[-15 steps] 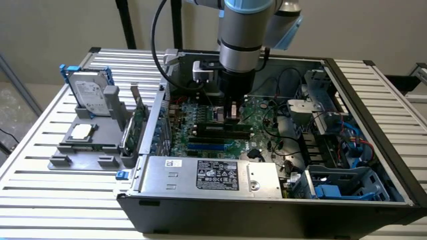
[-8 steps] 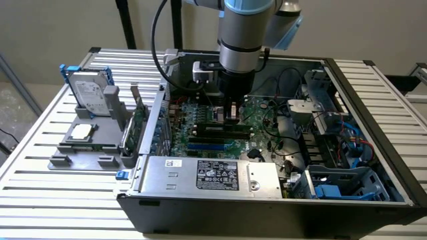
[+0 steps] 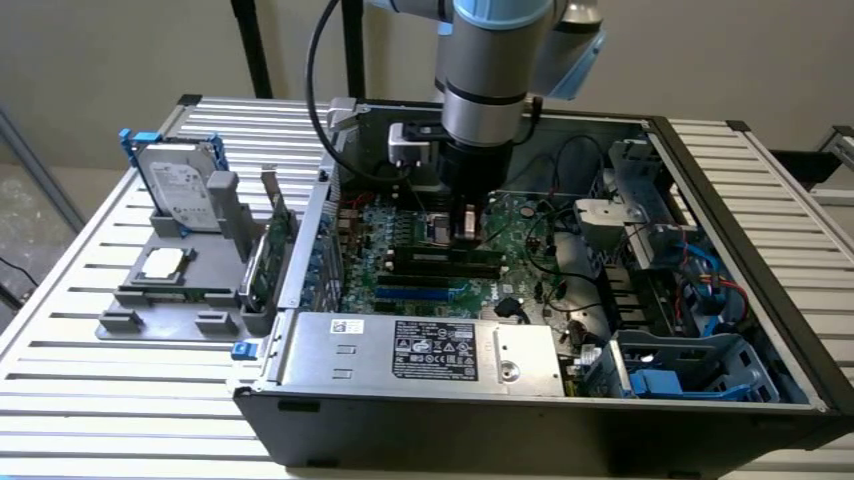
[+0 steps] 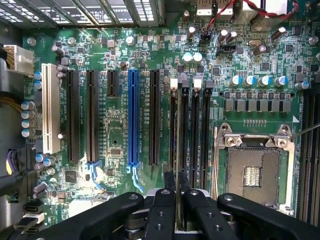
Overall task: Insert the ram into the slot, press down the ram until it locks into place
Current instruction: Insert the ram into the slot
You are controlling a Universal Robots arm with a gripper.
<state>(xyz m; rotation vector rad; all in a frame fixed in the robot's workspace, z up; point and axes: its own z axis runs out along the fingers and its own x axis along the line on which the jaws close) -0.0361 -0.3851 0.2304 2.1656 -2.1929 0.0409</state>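
Observation:
The ram shows edge-on as a thin strip running lengthwise away from my gripper, which is shut on its near end between two black fingers. The strip lies parallel to a row of several long black slots with white and grey end latches, over the two nearest the blue socket. I cannot tell whether its lower edge sits in a slot. In the exterior view the gripper hangs straight down over the motherboard inside the open computer case, just above the slots.
A bright blue socket, black sockets and a white one lie beside the slots, and a bare CPU socket on the other side. Case walls, a power supply, cables and drive bays ring the board. A hard drive stands outside.

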